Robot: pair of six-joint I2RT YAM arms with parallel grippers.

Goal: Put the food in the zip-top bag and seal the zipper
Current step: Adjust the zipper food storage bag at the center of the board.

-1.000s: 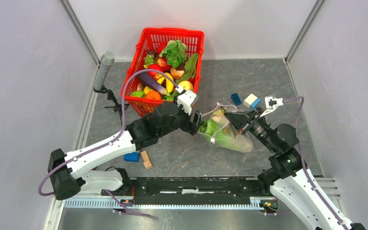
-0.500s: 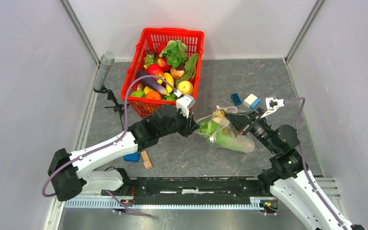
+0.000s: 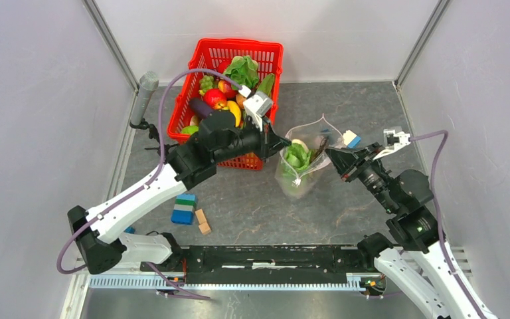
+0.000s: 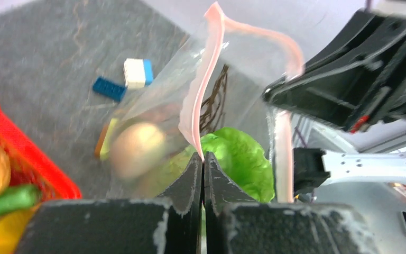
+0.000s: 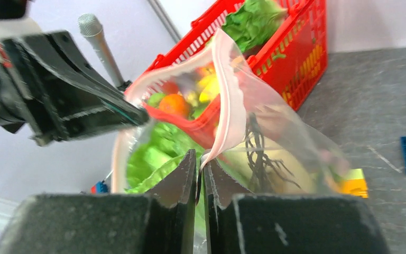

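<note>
Nearest the arm bases, a stack of blue, white and green blocks [image 3: 184, 210] and two small wooden blocks [image 3: 202, 222] lay on the grey table [image 3: 252, 203]. Further out, the zip-top bag [image 3: 297, 179] stood upright between the two grippers, just beside the near right corner of the red basket [image 3: 239, 44]. The left gripper [image 4: 203, 159] was pinched tight on the pink zipper [image 4: 207, 90] at one side of the mouth. The right gripper [image 5: 201, 161] was clamped likewise on the strip at the opposite side, and the mouth gaped between them. Inside the bag lay leafy greens [image 4: 243, 159] and a pale round piece [image 4: 137, 149]. Beyond the bag lay a blue-and-white block [image 3: 352, 138]. Farthest off, the basket held a purple eggplant [image 3: 202, 106], a red apple [image 3: 214, 98] and more produce.
</note>
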